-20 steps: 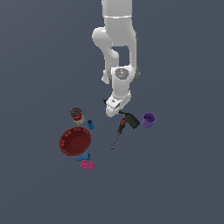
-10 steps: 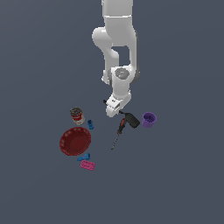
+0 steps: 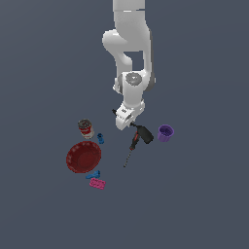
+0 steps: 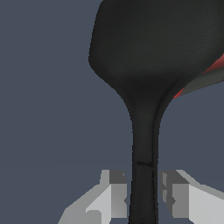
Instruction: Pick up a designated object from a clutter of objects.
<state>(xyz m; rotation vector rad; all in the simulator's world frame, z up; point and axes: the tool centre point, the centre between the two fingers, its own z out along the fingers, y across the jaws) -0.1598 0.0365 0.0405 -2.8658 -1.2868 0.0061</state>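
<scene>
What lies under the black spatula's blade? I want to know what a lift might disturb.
In the wrist view, a red and grey strip of the screwdriver shows beneath the black spatula. The blade hides the rest. The gripper straddles the handle.

Spatula (image 4: 144, 57): matt black, smooth. Hand (image 4: 143, 197): pale grey, smooth, plastic-looking. Bowl (image 3: 83, 157): dark red, slight sheen.

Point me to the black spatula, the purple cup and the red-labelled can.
black spatula (image 4: 151, 48): wrist view, middle of the broad blade.
purple cup (image 3: 165, 133): exterior view, outer wall below the rim.
red-labelled can (image 3: 86, 129): exterior view, red label on its side.
</scene>
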